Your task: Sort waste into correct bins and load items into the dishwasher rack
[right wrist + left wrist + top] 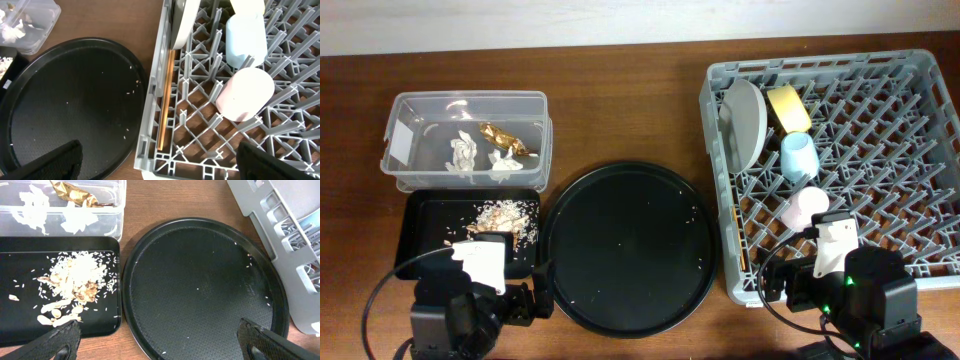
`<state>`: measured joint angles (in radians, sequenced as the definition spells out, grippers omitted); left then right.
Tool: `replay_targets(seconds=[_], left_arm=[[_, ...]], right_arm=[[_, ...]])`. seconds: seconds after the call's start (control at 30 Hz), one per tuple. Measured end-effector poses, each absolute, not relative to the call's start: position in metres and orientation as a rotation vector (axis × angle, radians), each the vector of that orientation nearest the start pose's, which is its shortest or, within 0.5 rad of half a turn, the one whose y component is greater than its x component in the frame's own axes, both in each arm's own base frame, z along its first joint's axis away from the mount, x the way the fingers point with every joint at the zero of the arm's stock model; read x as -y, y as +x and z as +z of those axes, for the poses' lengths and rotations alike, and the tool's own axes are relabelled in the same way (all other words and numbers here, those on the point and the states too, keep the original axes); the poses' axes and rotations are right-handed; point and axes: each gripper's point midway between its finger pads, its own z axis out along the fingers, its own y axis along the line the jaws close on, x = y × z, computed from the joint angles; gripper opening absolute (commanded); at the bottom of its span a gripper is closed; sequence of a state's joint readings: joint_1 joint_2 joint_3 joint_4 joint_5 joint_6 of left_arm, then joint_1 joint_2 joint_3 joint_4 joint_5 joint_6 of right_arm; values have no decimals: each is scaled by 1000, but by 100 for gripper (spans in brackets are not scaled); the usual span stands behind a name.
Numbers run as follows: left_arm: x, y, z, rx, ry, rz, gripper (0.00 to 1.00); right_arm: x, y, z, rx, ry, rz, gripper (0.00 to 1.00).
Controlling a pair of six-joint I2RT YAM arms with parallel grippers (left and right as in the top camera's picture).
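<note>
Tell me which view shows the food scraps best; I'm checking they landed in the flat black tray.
Left wrist: the scraps lie at the left, grains and flakes distinct, heaped on the tray. Overhead shows the scraps as a small pale patch. Right wrist catches only the tray's corner.

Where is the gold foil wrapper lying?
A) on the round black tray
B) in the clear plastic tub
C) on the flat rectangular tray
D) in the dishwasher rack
B: the gold foil wrapper lies inside the clear plastic tub, beside white tissue pieces.
</note>
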<state>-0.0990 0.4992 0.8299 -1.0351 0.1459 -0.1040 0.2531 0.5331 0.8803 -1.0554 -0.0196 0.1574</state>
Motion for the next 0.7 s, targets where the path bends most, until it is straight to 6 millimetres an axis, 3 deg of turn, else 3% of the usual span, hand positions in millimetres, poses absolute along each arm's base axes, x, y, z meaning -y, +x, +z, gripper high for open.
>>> replay_targets(seconds=[0.17,0.23,0.27,0.3,0.4,0.5,0.53,0.7], left_arm=[[43,183,218,-2280,71,-273,99],[43,183,219,-2277,72,-273,99],[43,183,218,-2279,71,-273,99],[43,183,217,-2282,71,-273,99],[43,183,217,-2281,71,-273,99],[43,183,217,-2283,72,-272,99],[43,183,217,-2283,72,-272,99],[43,183,217,-2283,71,-272,99]], right_arm=[[-44,179,233,-2242,-95,216,99],[-28,182,242,-2103,-7,177,99],[-26,193,249,-1989,13,178,99],[-19,198,236,-1899,51,162,99],[-9,224,224,-1623,94,145,99],[-10,239,187,-1625,84,132,99],[-15,243,165,-1664,34,130,99],[-21,243,159,-1669,-27,134,99]])
